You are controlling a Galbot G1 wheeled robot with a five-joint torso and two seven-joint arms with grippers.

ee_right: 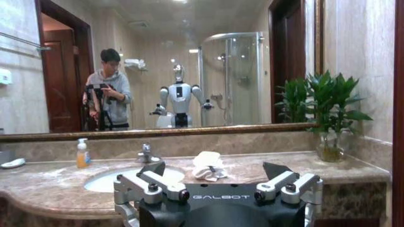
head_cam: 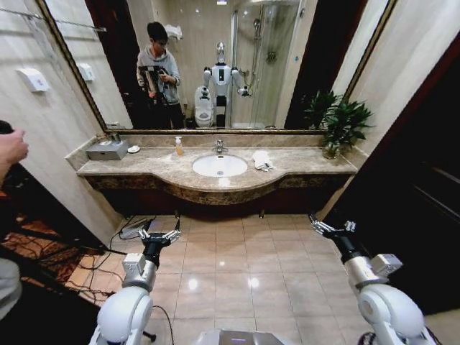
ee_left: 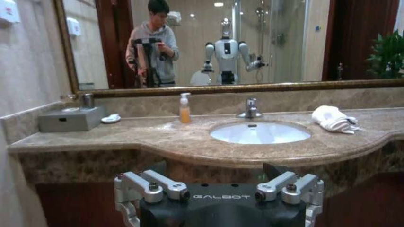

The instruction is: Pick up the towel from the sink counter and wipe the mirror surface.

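Your towel [head_cam: 261,160] lies bunched on the sink counter [head_cam: 165,171], right of the basin [head_cam: 219,166], just below the mirror [head_cam: 230,65] at frame top. Left gripper [head_cam: 159,235] and right gripper [head_cam: 330,227], both fingers apart, sit higher than the counter top, well short of the counter's bulging front edge.

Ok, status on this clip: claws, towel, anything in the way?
Left claw and right claw open, empty, higher than the counter top, short of the counter. Towel bunched right of the basin, untouched. Nothing blocking it.
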